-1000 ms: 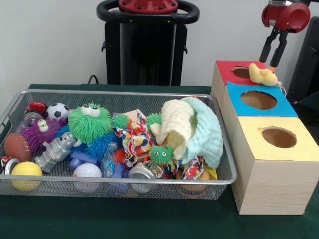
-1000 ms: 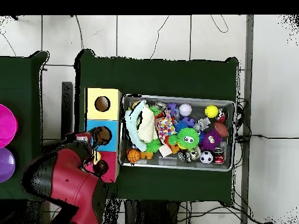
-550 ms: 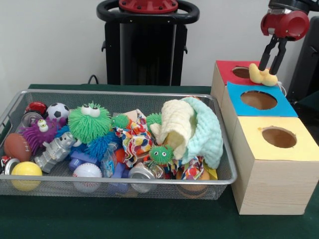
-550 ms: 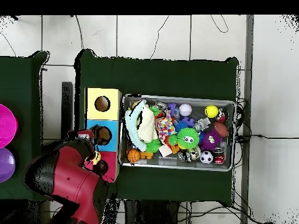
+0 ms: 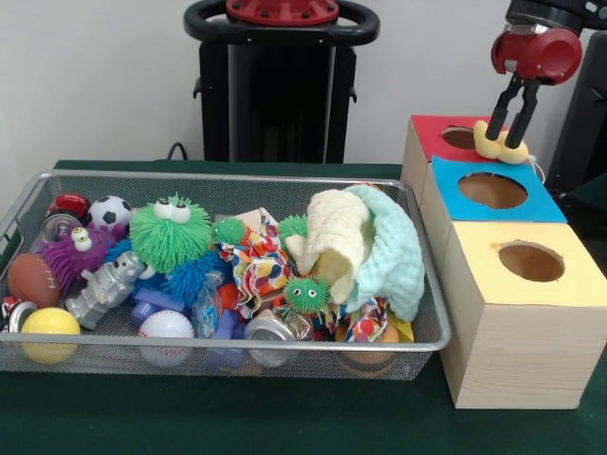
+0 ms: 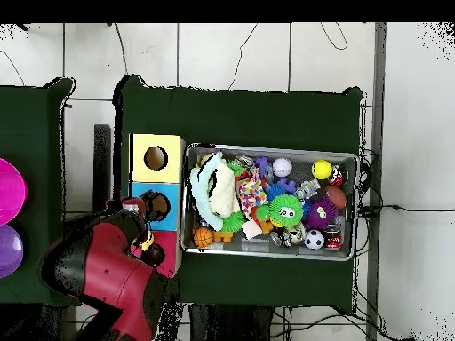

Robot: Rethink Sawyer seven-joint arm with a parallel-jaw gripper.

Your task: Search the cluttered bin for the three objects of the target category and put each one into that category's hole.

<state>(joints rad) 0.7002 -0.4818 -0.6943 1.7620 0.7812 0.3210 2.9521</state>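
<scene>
Three wooden boxes [image 5: 512,322] flank my wire bin [image 5: 218,346] on green cloth [image 5: 285,417] before a white wall, gripper [image 5: 505,142] open over a yellow plush toy [image 5: 500,147] at the red box's [image 5: 436,142] three o'clock.

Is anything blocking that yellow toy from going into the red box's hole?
Nothing visible does. The pincer is open over the yellow toy at the edge of the hole in the red box, and the opening beside it looks bare.
</scene>
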